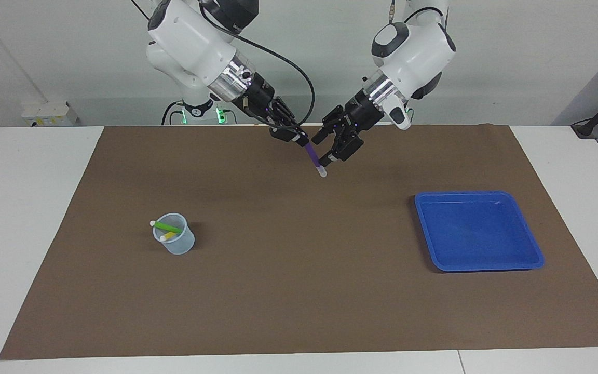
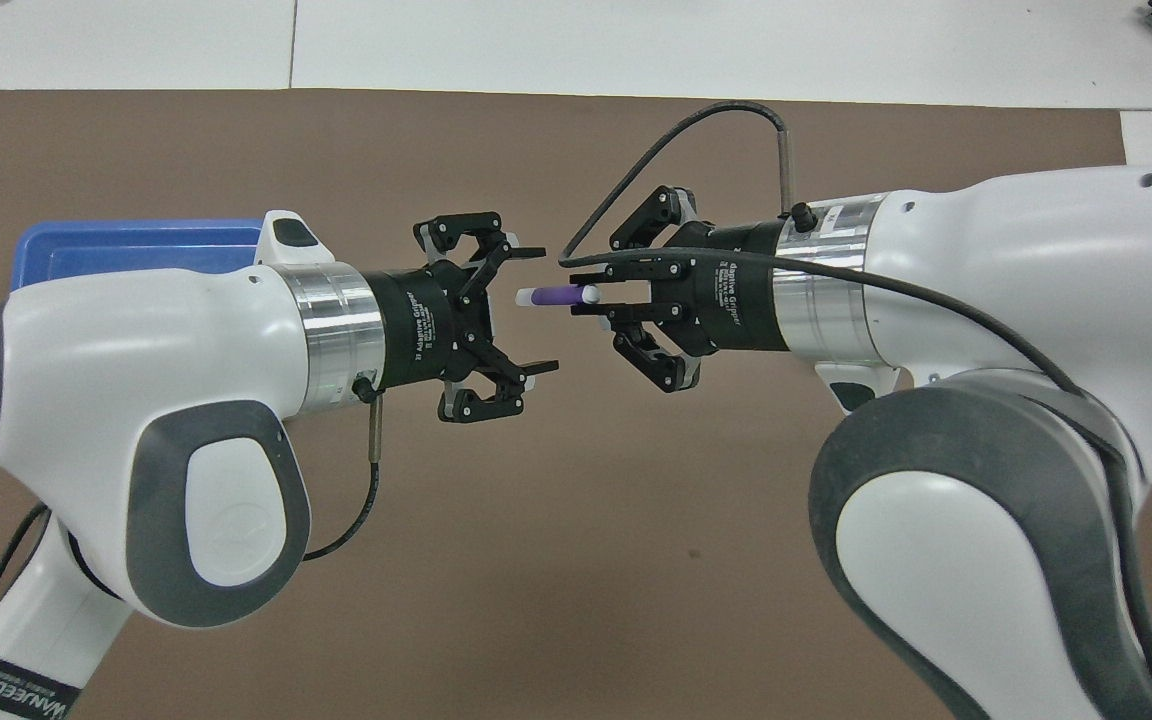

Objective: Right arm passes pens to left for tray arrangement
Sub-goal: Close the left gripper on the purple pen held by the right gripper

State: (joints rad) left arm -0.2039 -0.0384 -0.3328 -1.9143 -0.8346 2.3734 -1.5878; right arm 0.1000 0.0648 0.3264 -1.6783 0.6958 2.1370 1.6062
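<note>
Overhead, right gripper (image 2: 604,298) pinching purple pen (image 2: 558,296), left gripper (image 2: 534,312) spread, cup (image 1: 175,240) unseen.

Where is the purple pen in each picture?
Facing view: the slim purple marker pen hangs top centre, slanting down from the right gripper.
Overhead view: it lies level at centre, between both grippers.
Shared landmark: the shallow bright blue plastic tray.
</note>
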